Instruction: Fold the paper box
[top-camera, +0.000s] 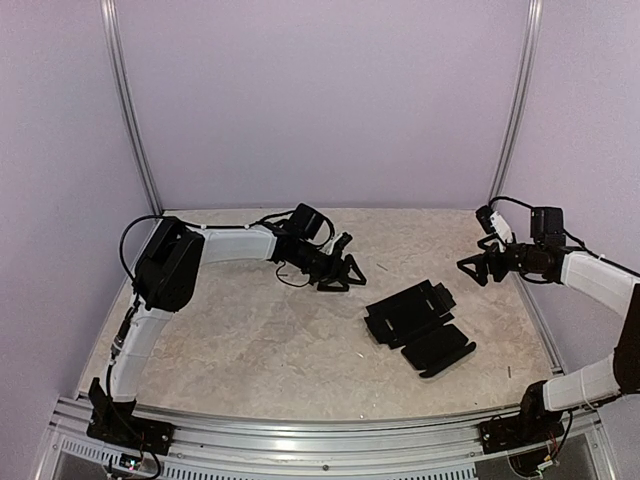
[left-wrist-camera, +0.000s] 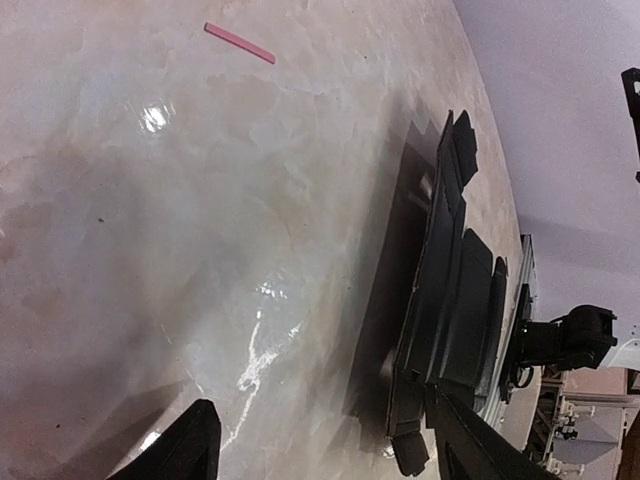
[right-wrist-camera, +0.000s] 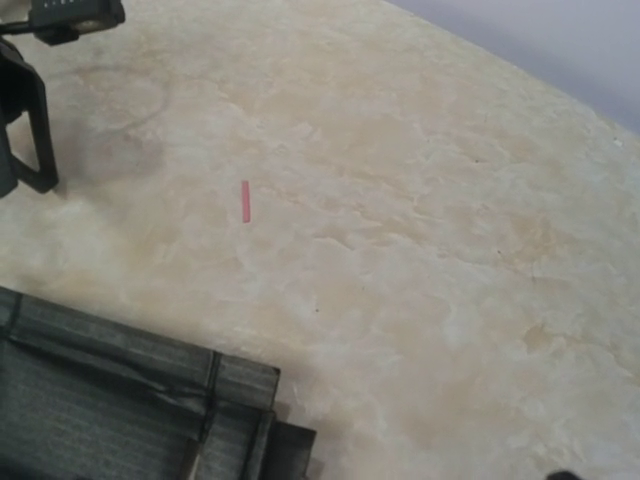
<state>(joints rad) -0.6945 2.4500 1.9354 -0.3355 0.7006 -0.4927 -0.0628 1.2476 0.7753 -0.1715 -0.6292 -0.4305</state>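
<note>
While the paper box (top-camera: 420, 325) is lying on the counter (top-camera: 230, 340), around 4 o'clock from the middle, neither tool is touching it. The left tool (top-camera: 343, 268) is hovering at the box's 10 o'clock, jaws standing wide apart, gripping nothing. The right tool (top-camera: 478, 268) is hanging at about 1 o'clock, jaws spread too, also empty. A tiny pink strip (right-wrist-camera: 245, 201) is sitting roughly 11 o'clock of the box.
</note>
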